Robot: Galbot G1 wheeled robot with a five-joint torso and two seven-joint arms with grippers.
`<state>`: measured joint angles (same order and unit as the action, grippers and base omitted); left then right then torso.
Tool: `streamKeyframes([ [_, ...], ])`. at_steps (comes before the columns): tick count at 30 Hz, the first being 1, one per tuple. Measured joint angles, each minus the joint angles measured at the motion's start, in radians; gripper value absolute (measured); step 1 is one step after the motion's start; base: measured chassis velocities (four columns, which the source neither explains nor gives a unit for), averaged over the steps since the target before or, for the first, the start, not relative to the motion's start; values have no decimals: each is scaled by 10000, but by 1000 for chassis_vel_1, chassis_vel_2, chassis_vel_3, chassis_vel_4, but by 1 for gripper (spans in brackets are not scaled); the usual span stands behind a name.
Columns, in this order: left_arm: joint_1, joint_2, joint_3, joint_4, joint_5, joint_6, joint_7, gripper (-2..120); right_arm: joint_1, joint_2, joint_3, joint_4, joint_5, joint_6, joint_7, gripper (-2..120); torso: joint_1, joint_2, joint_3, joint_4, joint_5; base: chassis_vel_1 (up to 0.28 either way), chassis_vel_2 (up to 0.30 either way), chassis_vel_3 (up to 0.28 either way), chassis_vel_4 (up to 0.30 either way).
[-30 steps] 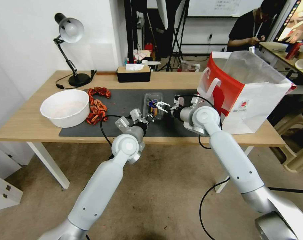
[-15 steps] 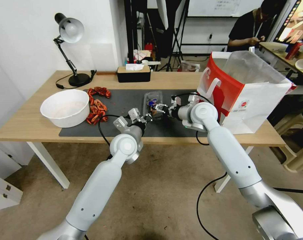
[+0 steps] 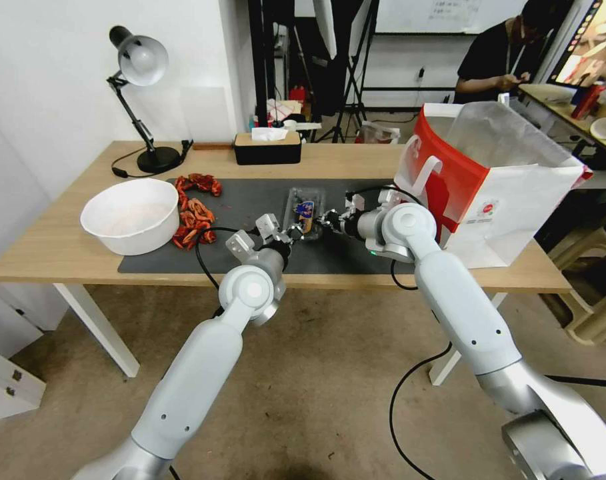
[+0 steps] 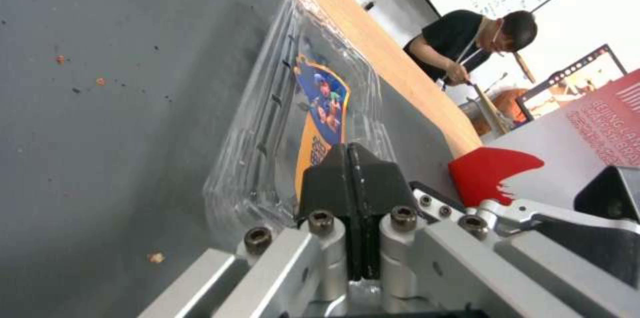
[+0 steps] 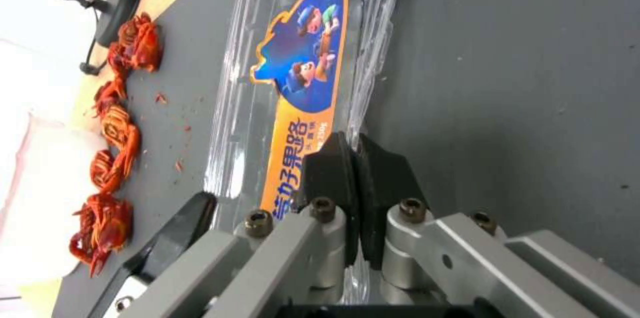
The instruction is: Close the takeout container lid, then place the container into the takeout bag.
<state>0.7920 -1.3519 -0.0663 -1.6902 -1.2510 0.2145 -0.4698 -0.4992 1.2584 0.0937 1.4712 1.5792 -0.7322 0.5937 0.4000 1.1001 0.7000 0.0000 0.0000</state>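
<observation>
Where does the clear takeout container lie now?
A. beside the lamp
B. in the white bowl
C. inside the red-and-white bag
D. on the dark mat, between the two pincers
D: the takeout container rests on the dark mat, with the left pincer and the right pincer at its near end.

left end effector hides the lid's near label end.

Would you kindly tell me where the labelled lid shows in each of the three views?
Head view: the lid lies mid-mat, between both grippers.
Left wrist view: the lid is just beyond the shut left gripper.
Right wrist view: the lid is ahead of the shut right gripper.
Shared landmark: its blue-and-orange label.
</observation>
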Motion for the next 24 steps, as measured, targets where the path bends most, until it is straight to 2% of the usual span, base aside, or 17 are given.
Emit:
streamKeyframes([
  [8,186,122,-145,-268,-4,43,37,0,-30,-13,61,-1,-41,10,-111,0,0,-1,0,-1,-2,0,0,0,0],
  [15,993,732,-808,-1202,71,136,279,0,32,-23,107,32,-23,17,-267,0,0,0,0,0,-3,0,0,0,0],
  [17,1747,1159,-1205,-1893,753,98,680,0,49,-11,141,33,-13,33,-423,0,0,0,-1,-1,-3,0,0,0,0],
  [18,2255,1410,-1417,-2221,1573,-27,1035,0,46,-5,163,36,-15,52,-520,0,0,0,0,-2,0,0,0,0,0],
  [19,2255,1410,-1417,-2221,1573,-27,1035,0,46,-5,163,36,-15,52,-520,0,0,0,0,-2,0,0,0,0,0],
  [20,3031,1718,-1664,-2608,2575,-184,1510,0,20,1,175,62,-18,79,-634,0,0,0,0,2,-3,0,0,0,0],
  [21,3336,1828,-1760,-2749,2950,-250,1643,0,13,2,176,63,-21,92,-673,0,-1,0,0,5,-3,0,0,0,0],
  [22,3851,1987,-1954,-2938,3652,-511,1929,5,10,8,181,65,-24,112,-744,0,-2,0,-2,2,-1,0,0,0,0],
  [23,3851,1987,-1954,-2938,3652,-511,1929,5,10,8,181,65,-24,112,-744,0,-2,0,-2,2,-1,0,0,0,0],
  [24,4288,2105,-2106,-2996,4328,-857,2235,9,10,20,201,57,-25,126,-779,0,-2,0,-1,2,-2,0,0,0,0],
])
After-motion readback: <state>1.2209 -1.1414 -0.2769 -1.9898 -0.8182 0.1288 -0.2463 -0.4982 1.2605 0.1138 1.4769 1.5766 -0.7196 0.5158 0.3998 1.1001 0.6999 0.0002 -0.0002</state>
